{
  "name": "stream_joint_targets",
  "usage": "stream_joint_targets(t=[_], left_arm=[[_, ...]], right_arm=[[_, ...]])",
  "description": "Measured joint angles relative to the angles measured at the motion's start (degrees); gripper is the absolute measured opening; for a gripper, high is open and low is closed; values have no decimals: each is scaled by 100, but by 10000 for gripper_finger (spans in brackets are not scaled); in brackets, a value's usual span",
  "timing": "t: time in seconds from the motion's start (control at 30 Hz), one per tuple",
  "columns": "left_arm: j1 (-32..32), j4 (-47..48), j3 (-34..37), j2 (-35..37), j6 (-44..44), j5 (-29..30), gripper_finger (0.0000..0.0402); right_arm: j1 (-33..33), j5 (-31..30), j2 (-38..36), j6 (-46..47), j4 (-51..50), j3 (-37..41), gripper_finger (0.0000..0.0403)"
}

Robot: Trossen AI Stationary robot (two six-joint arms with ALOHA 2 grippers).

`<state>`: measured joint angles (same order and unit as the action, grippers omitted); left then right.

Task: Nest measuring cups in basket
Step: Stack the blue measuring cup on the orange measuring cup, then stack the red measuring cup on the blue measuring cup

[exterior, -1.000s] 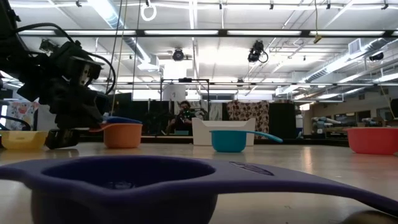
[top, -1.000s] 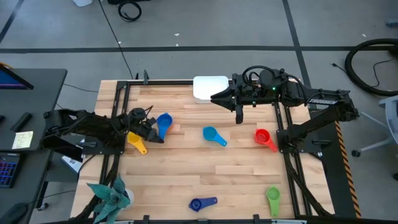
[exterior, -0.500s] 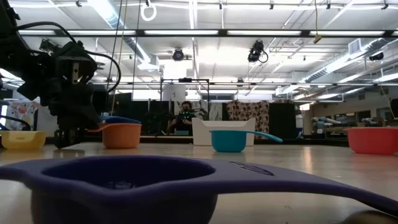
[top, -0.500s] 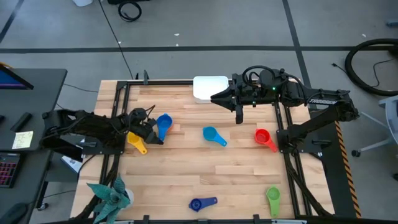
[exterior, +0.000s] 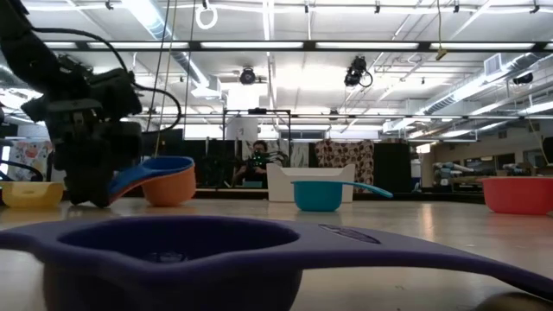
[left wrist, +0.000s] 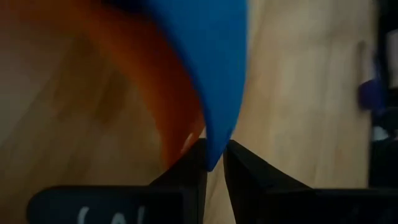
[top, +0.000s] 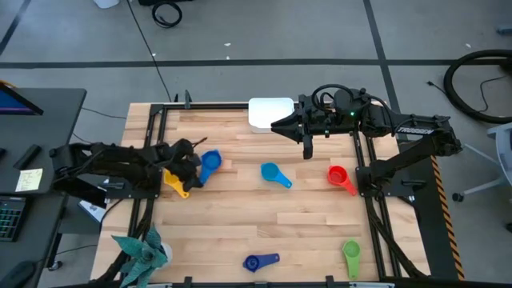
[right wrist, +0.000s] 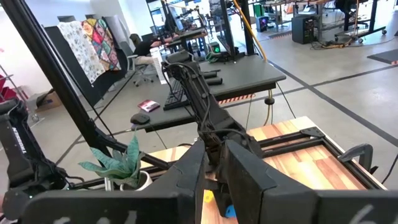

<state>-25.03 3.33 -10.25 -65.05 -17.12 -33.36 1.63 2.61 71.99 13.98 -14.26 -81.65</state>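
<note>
Blue cup's handle [left wrist: 214,134] between left fingers [left wrist: 193,163].

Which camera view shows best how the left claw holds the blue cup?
The left wrist view: the left claw pinches the handle tip of the medium blue cup, with the orange cup beneath. The low view shows the blue cup tilted up in the orange one. The high view shows its position only; the right wrist view barely shows it.

My left tool [top: 194,166] sits at the counter's [top: 240,232] left side, my right tool [top: 307,149] just beside the basket [top: 268,110] at its far edge.
</note>
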Motion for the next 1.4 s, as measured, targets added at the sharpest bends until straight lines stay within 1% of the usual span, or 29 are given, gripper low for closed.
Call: stream_joint_targets(t=[0.07,0.2,0.3,0.4,0.47,0.57,0.67,0.77,0.93,1.07,1.17,1.3,1.4], left_arm=[[1,277,-209,47,98,4,57],[-5,547,-672,61,203,-263,57],[-5,955,-1132,67,573,-433,57],[-5,2068,-1628,62,975,-248,57],[-5,2883,-2016,64,1171,28,57],[-5,3903,-2569,90,1222,410,57],[-5,4398,-3128,218,1257,478,57],[-3,4637,-3718,457,1178,483,57],[-3,4748,-4719,1068,1034,540,57],[-19,4780,-5273,1846,1016,976,57],[-16,4841,-5437,2552,738,1266,57],[-14,4949,-5423,3516,46,1295,57],[-14,5023,-5419,4072,-419,1210,57]], right_arm=[[0,0,0,0,0,0,67],[0,0,0,0,0,0,67],[7,0,0,0,0,0,67],[7,0,0,0,-2,0,67],[7,0,0,0,-2,0,67],[7,0,0,-2,-15,0,67],[14,0,0,-64,-208,0,67],[28,39,-33,7,-616,0,67],[-27,14,-283,-149,-1366,0,61],[-77,2,-601,-203,-1808,0,51],[-141,-4,-832,-219,-2178,0,46],[-203,11,-980,-197,-2830,0,46],[-205,47,-985,-4,-3156,0,46]])
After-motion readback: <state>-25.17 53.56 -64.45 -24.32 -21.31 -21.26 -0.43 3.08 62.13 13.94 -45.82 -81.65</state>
